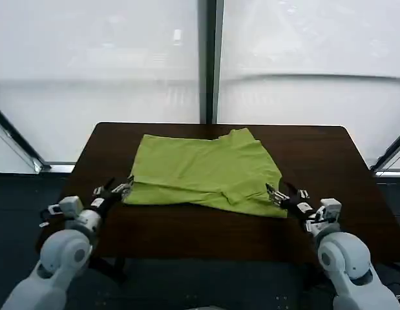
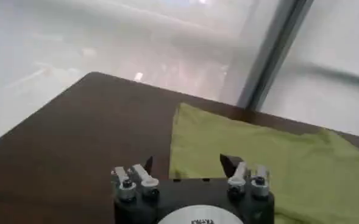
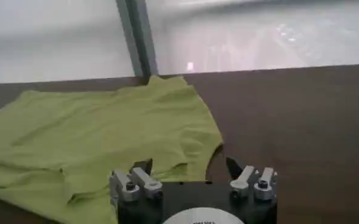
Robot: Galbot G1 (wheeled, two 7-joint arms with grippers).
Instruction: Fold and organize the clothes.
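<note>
Dark brown wooden table point(image 1: 329, 161): smooth, matte, rectangular with rounded far corners. Lime-green T-shirt point(image 1: 203, 171): lies at the table's centre, already partly folded into a rough rectangle; fabric thin, soft, lightly rippled, near edge uneven. Left gripper point(image 1: 114, 190): fingers spread, empty, just beside the shirt's near left corner. Right gripper point(image 1: 285, 197): fingers spread, empty, at the near right corner. Recommendation: pinch both corners low, gather all layers, and lift evenly so the fold stays square.
</note>
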